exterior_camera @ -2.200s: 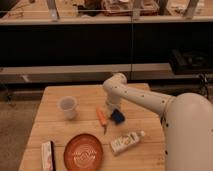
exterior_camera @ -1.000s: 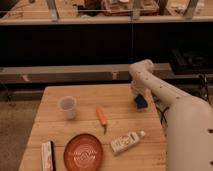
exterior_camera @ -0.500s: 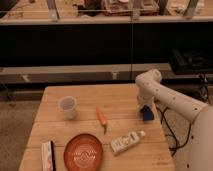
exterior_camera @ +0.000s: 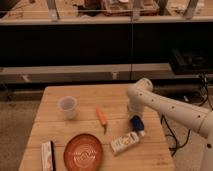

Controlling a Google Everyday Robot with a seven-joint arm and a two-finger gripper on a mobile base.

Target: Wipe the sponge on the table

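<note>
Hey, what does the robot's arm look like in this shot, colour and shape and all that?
The arm is white, built from smooth, rounded tubular segments that meet at a bulbous joint. Small dark dots show on it, and black cables beside it. Its tool is at the arm's end, low over the right side of the table, right at the dark blue sponge. I cannot make out the tool's details.

The gripper (exterior_camera: 133,116) sits at the seemingly soft sponge (exterior_camera: 137,125) on the matt, plank-grained wooden table (exterior_camera: 85,97).

A clear cup (exterior_camera: 68,106) stood left of an orange carrot (exterior_camera: 102,118). Nearer, a white bottle (exterior_camera: 125,142) lay on its side, right of a round red plate (exterior_camera: 83,152) and a small box (exterior_camera: 48,153).
</note>
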